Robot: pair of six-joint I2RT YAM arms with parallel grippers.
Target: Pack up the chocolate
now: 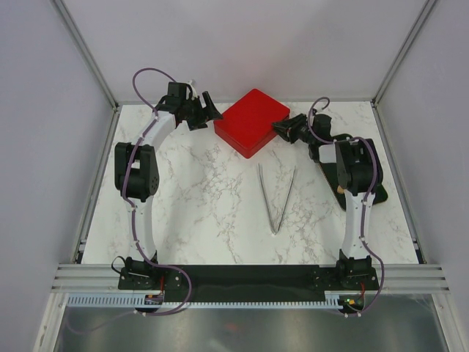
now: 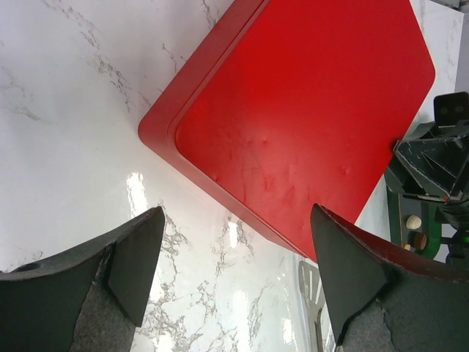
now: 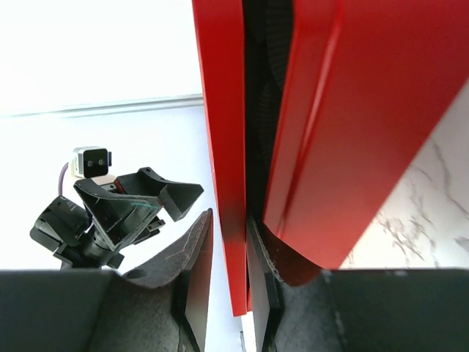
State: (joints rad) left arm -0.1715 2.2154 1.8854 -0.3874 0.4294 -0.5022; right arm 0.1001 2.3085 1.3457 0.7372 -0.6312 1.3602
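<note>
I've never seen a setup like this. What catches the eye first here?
The bright red box at the far middle of the white marble table stands out most. A black gripper flanks it on each side: the right gripper has its fingers either side of the box's edge, while the left gripper stands wide open beside it. Long metal tweezers lie splayed mid-table.

Glossy marbled table (image 1: 198, 198), smooth red box (image 1: 251, 122), perhaps plastic
</note>
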